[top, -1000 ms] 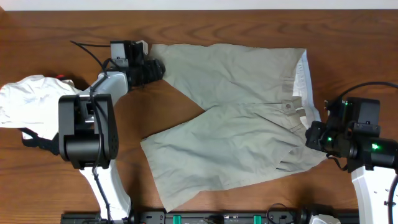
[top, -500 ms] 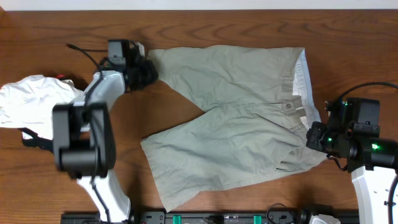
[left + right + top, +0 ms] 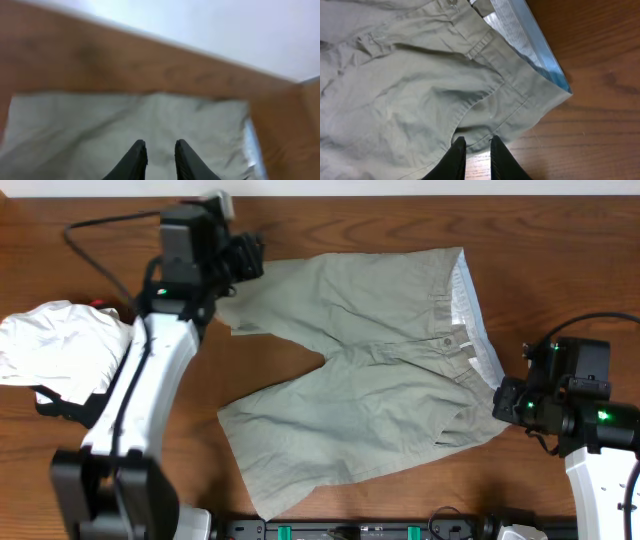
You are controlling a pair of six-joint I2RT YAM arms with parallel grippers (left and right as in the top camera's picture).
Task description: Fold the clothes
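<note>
One shift overhead: the shorts (image 3: 370, 370) have slid left on the table (image 3: 560, 270), toward the left gripper (image 3: 250, 258) at the upper hem. Its wrist view shows fingers (image 3: 137, 160) nearly together, hold unclear. The right gripper (image 3: 477, 140), unmoved, sits narrowly parted above the waistband corner, empty.

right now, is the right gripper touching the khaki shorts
Not touching. The right wrist view shows the right gripper with its fingertips slightly parted and empty above the edge of the khaki shorts near the waistband corner.
</note>
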